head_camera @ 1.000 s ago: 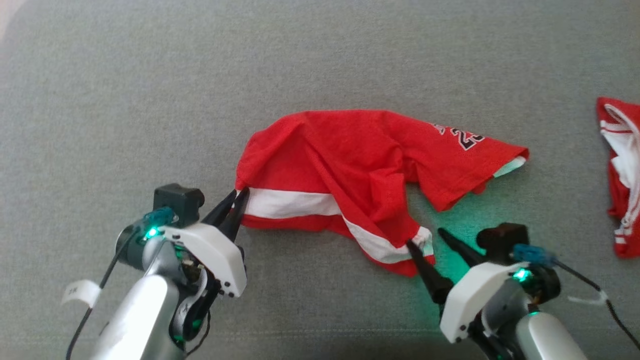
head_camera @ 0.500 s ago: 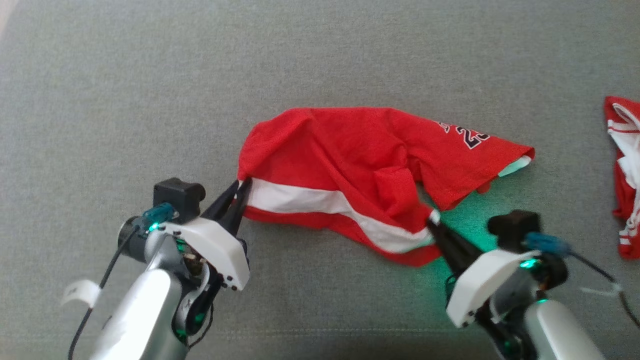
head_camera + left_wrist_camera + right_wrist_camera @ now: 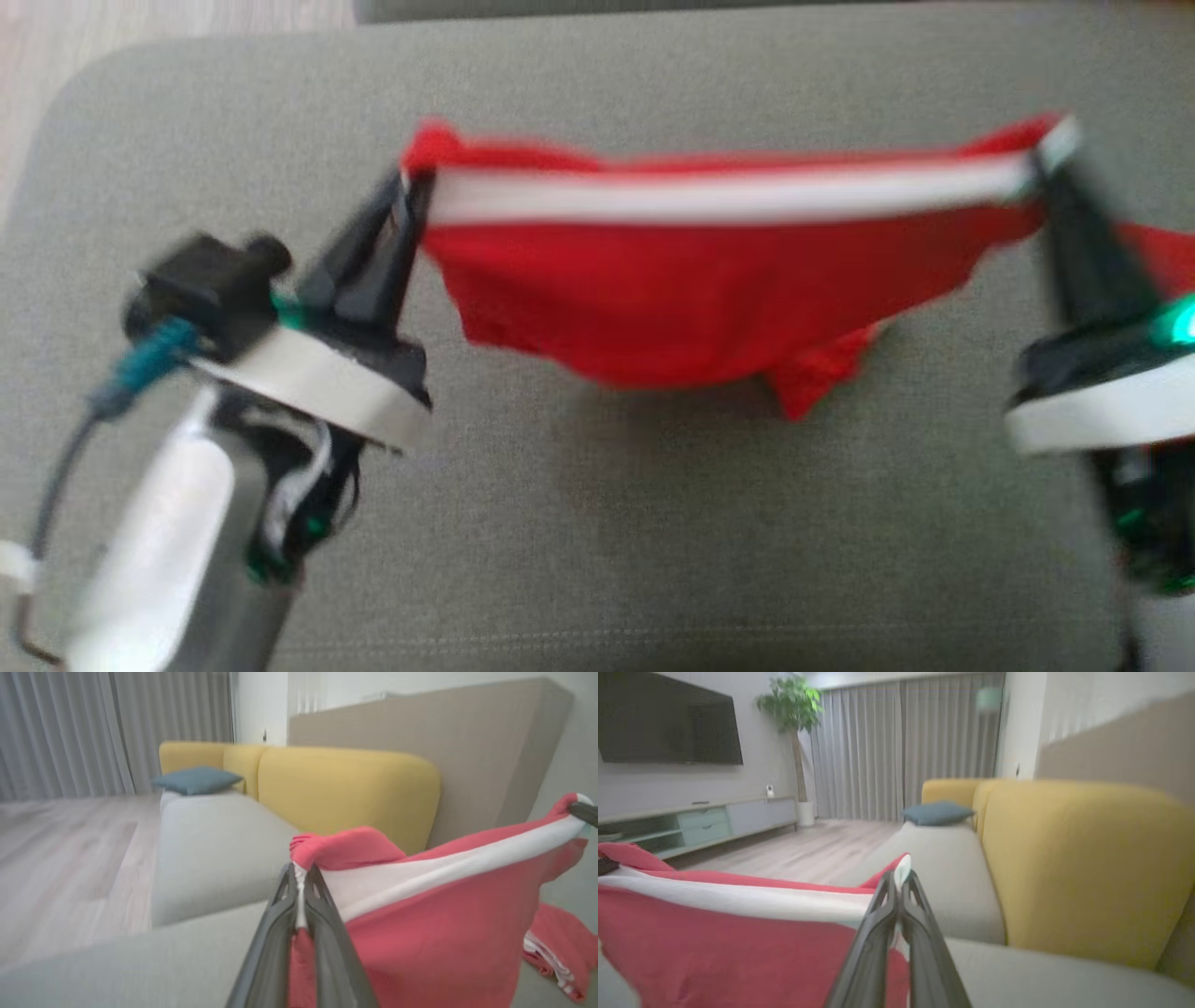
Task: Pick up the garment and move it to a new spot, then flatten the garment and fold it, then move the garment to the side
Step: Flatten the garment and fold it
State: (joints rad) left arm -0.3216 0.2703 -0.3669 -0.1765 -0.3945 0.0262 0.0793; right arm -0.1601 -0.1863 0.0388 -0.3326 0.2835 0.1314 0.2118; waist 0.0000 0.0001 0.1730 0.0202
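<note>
Left gripper [image 3: 408, 191] was found closed, its two dark fingers pinching one upper corner of the red garment [image 3: 709, 299] at the end of its white band. Right gripper [image 3: 1044, 173] was likewise closed on the opposite upper corner, at the other end of that band.

The garment hung between the two grippers, spread above the grey seat [image 3: 597, 541]. Its white band was stretched nearly straight along the top edge, and the red cloth sagged below in a shallow curve. One red flap drooped lowest, over the right half of the seat. Whether it touched the seat could not be determined, as the head view was blurred. A soft shadow lay on the seat beneath the cloth.

The left wrist view showed cloth nipped between the fingers, with a red bunch above the tips. The right wrist view showed a pale corner protruding above the tips.

A second red cloth [image 3: 556, 942] with white stripes lay on the seat near the right gripper. A yellow backrest [image 3: 1078, 858] stood beyond the seat, with a blue pillow [image 3: 938, 812] at its far end.
</note>
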